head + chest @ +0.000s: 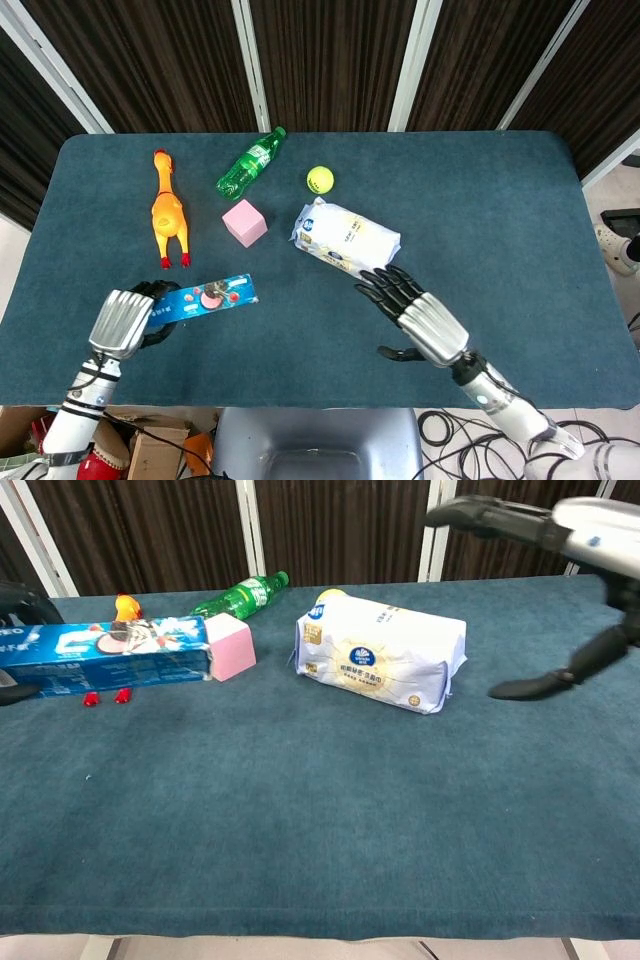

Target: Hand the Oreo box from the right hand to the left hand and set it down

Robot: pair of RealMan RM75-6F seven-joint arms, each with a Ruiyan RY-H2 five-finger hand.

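The blue Oreo box (205, 298) is long and flat, and my left hand (125, 320) grips its left end near the table's front left. In the chest view the Oreo box (110, 655) sticks out level from the left edge, above the cloth; only the fingers of the left hand (12, 640) show there. My right hand (418, 320) is off to the right, holding nothing, its fingers spread. In the chest view the right hand (560, 570) hangs high at the right edge.
On the blue table cloth (520, 230) lie a white wipes pack (346, 240), a pink cube (244, 222), a green bottle (250, 163), a yellow ball (320, 179) and a rubber chicken (168, 210). A box of clutter (150, 445) sits below the front edge.
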